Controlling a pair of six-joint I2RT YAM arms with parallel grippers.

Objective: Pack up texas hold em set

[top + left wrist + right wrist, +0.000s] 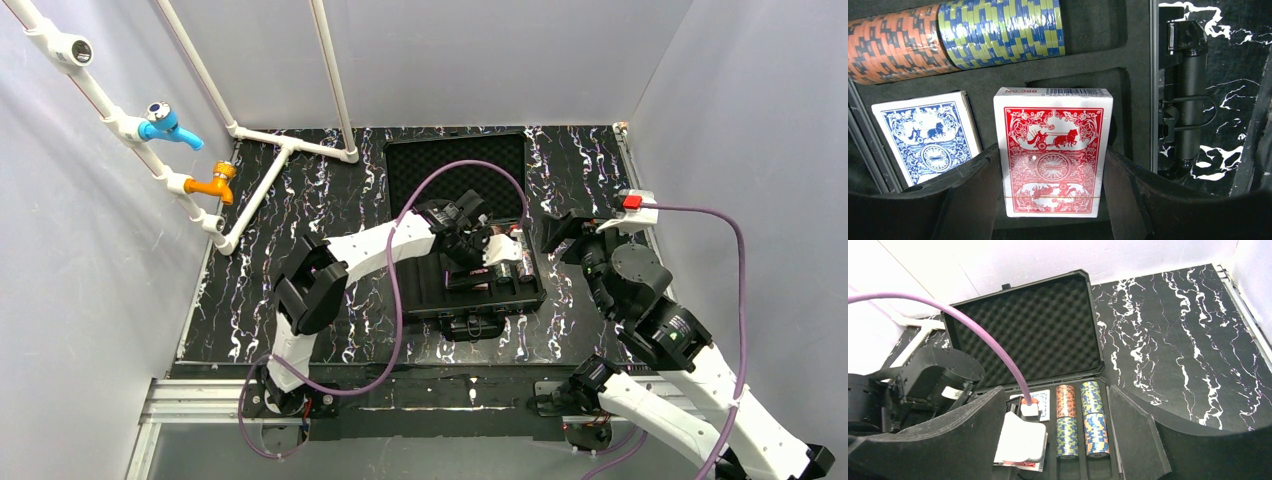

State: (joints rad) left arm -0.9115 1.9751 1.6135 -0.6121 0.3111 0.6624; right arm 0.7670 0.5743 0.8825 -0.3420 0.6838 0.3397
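The black briefcase lies open in the middle of the table, with its foam lid flat at the back and its slotted tray in front. My left gripper is over the tray and shut on the red card deck, one finger on each long edge, above an empty slot. The blue deck lies in the slot beside it. Rolls of poker chips partly fill the tray's chip slots. My right gripper is open and empty, hovering right of the case.
White pipes with a blue tap and an orange tap run along the back left. The case handle points toward the arm bases. A purple cable loops over the left arm. White walls enclose the black marbled table.
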